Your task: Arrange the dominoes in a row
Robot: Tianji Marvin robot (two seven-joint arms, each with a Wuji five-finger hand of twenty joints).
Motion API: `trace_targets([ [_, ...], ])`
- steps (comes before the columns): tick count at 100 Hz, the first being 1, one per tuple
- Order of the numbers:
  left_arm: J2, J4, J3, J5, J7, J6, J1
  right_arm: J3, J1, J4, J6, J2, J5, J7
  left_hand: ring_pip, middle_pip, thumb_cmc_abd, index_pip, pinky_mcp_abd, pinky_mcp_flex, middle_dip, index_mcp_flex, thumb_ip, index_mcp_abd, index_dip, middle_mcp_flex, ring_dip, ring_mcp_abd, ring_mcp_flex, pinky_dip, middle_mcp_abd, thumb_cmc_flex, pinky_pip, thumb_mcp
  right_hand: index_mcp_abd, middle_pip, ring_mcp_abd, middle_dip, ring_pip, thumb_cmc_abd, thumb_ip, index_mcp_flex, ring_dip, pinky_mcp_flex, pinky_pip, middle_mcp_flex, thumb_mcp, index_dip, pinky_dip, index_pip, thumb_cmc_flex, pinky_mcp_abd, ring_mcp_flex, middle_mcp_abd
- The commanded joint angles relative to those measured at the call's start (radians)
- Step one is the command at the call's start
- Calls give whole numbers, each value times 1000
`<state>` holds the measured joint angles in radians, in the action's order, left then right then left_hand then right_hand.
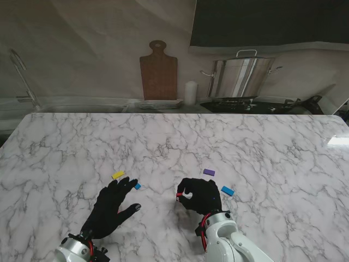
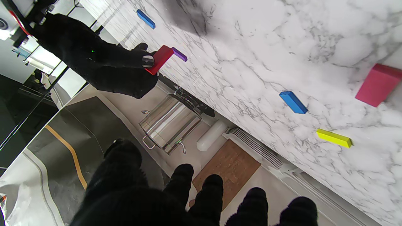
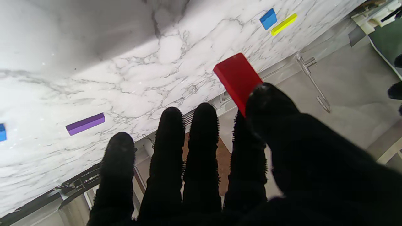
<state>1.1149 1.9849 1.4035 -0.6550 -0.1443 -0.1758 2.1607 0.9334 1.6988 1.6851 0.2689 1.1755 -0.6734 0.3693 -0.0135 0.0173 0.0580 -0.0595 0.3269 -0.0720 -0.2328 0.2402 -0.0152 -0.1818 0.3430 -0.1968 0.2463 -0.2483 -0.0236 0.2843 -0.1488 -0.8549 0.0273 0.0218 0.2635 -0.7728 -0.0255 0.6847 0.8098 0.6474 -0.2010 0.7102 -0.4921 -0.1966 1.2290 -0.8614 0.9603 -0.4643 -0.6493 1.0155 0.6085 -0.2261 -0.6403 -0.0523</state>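
My right hand [image 1: 199, 195] is shut on a red domino [image 3: 237, 78], pinched between thumb and forefinger just off the marble table [image 1: 262, 142]; it also shows as the red domino [image 2: 160, 59]. A purple domino [image 1: 209, 172] lies just beyond that hand and a blue domino [image 1: 227, 190] to its right. My left hand [image 1: 112, 210] rests open, fingers spread. At its fingertips lie a yellow domino [image 1: 118, 175] and a second blue domino [image 1: 137, 186]. A pink domino [image 2: 378, 84] appears only in the left wrist view, hidden in the stand view.
Behind the table's far edge stand a wooden cutting board [image 1: 158, 71], a white cylinder [image 1: 190, 93], a stack of plates [image 1: 158, 103] and a steel pot [image 1: 242, 76] on a stove. A metal tap [image 1: 22, 76] sits at the far left.
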Motion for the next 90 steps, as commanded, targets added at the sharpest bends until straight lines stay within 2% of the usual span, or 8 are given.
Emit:
trace_targets([
  [1,1,-4,-3,-2,10,-6,3,-9,32,4,8,10,8,15,3,2,-7,11,-19,-10,-13,-13,9,-7,13,-4,5,3,12,13,-3,-16,0,0,33,-38,1,9,25,-4,0,70,-19,18,26,20,31,0,-19,93,20,22,36,1],
  [18,1,-6,-4,-5,7,-14,3,-30,73,4,16,17,11,54,3,2,-6,11,-19,-10,-13,-14,9,-7,13,-7,5,4,12,13,-4,-18,0,-1,18,-58,1,18,40,2,2,67,-24,24,31,29,37,-1,-26,100,23,25,47,3],
  [33,1,-6,-6,-7,4,-15,5,-50,96,-3,14,23,9,87,3,0,-6,11,-19,-10,-13,-13,9,-8,13,-1,5,4,12,13,0,-16,0,1,2,-86,6,27,60,13,1,66,-31,26,40,42,48,28,-36,119,20,26,61,5],
  [44,1,-5,-8,-8,2,-14,5,-62,101,-18,15,31,19,114,3,2,-6,12,-19,-10,-14,-14,9,-7,13,-7,5,3,12,13,-4,-17,0,0,-9,-98,8,28,70,22,-2,68,-33,28,44,44,58,54,-41,135,16,26,65,6],
  [90,1,-5,-12,-11,0,-12,4,-131,92,-77,-2,44,10,167,3,0,-6,12,-19,-10,-13,-14,9,-8,13,1,6,3,12,14,0,-17,0,0,-18,-120,10,35,89,26,2,60,-41,29,62,59,71,66,-52,154,5,28,79,9],
])
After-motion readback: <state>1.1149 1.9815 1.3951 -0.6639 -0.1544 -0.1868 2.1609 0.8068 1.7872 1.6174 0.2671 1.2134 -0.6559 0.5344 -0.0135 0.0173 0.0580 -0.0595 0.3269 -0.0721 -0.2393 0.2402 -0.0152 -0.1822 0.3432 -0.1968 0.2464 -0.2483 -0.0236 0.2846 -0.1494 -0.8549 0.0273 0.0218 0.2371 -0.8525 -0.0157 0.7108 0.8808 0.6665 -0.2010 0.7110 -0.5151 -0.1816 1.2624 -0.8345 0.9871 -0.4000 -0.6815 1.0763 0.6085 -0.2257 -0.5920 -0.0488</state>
